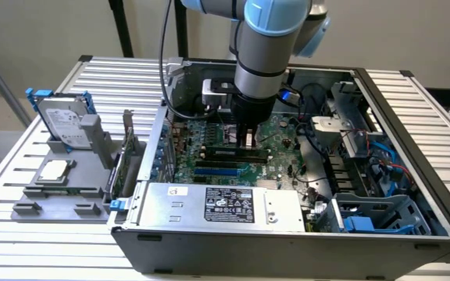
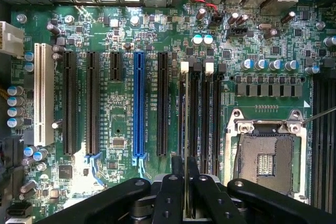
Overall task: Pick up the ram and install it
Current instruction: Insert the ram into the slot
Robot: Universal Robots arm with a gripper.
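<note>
In the wrist view the ram (image 2: 186, 124) shows edge-on as a thin green strip. It runs along the memory slot that has a white latch (image 2: 184, 67) at its far end. My gripper (image 2: 186, 182) is shut on the ram, one black finger on each side of it. I cannot tell whether the stick is seated in the slot. Parallel black memory slots (image 2: 206, 114) lie beside it. In the exterior view my gripper (image 1: 246, 142) points straight down onto the motherboard (image 1: 205, 132) inside the open computer case.
An empty processor socket (image 2: 265, 153) lies beside the memory slots, and a blue card slot (image 2: 138, 103) on the other side. At the exterior view's left a grey holder (image 1: 61, 202) carries a hard drive (image 1: 62, 124), an upright expansion card (image 1: 127, 153) and a silver processor chip (image 1: 55, 170). The power supply (image 1: 217, 205) fills the case front.
</note>
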